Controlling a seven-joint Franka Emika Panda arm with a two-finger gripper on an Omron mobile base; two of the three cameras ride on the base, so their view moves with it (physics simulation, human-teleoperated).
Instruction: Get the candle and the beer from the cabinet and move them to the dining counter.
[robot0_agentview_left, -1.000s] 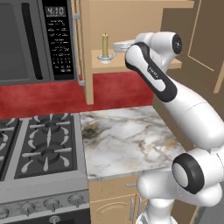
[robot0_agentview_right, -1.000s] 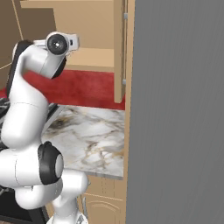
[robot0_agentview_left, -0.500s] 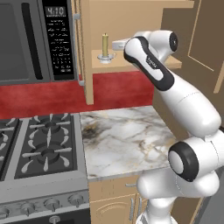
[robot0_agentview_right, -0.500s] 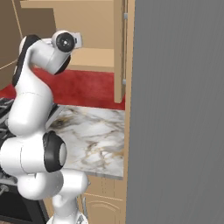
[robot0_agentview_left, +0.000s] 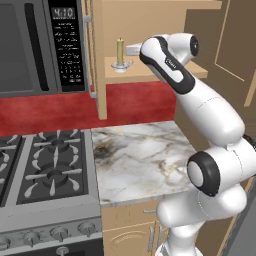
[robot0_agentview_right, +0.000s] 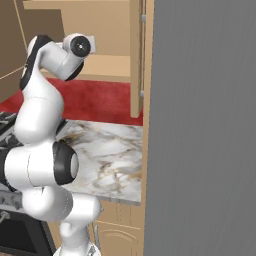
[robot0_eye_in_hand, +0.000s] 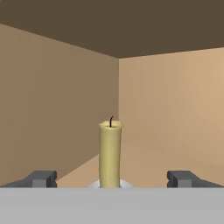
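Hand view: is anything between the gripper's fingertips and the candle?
Nothing: in the hand view the open gripper looks straight at the candle, with only bare cabinet shelf between.

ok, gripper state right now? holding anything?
Gripper: open and holding nothing; the slim pale yellow stick candle in its small silver dish holder stands upright between the wide-apart fingertips, untouched.

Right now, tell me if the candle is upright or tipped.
Upright. The candle stands straight in its holder on the cabinet shelf, wick on top, midway between the open gripper fingers.
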